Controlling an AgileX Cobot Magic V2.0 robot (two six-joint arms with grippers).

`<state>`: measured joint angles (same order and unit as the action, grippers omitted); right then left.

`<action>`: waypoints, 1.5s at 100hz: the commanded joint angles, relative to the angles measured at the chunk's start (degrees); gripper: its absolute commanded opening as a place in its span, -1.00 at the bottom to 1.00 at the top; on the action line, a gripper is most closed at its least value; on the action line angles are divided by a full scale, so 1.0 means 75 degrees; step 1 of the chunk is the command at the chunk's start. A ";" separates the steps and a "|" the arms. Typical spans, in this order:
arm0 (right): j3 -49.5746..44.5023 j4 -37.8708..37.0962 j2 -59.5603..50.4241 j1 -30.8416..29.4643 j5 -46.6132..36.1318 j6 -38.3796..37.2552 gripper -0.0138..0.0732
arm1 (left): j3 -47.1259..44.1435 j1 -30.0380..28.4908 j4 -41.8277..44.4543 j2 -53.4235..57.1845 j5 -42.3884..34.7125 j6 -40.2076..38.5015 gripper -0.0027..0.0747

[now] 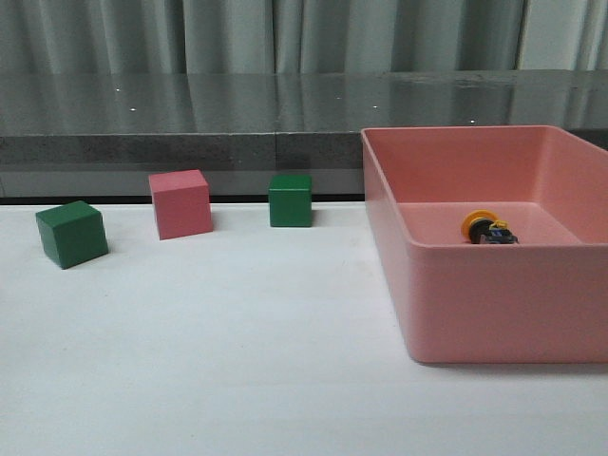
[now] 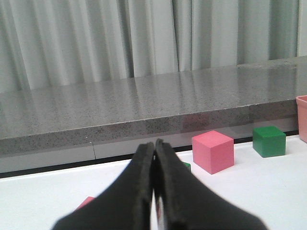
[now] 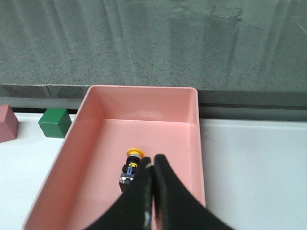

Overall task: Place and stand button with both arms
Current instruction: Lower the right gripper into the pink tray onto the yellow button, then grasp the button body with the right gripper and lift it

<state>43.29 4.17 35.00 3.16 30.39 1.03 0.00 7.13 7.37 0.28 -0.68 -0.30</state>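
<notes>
The button lies on its side inside the pink bin, yellow cap toward the left in the front view. In the right wrist view the button rests on the bin floor, partly hidden behind my right gripper, which hovers short of the bin with its jaws shut and empty. My left gripper is also shut with nothing in it, well above the white table and facing the cubes. Neither arm shows in the front view.
A green cube, a pink cube and a second green cube stand in a row on the white table left of the bin. A grey stone ledge and curtains back the table.
</notes>
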 commanded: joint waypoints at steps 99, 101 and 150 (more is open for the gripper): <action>0.2737 0.1290 0.7577 0.1012 -0.1428 0.1747 0.72 | -0.0352 -0.0035 -0.0059 0.0231 -0.0598 -0.0079 -0.98; 0.2737 0.1253 0.7677 0.1012 -0.1462 0.1747 0.72 | -0.0352 -0.0035 -0.0059 0.0231 -0.0598 -0.0079 -0.98; 0.2737 0.1118 0.9257 0.0987 -0.2074 0.1747 0.21 | -0.0352 -0.0035 -0.0059 0.0231 -0.0598 -0.0079 -0.98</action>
<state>62.14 13.08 106.76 10.81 17.83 13.51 0.00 7.13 7.37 0.28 -0.68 -0.30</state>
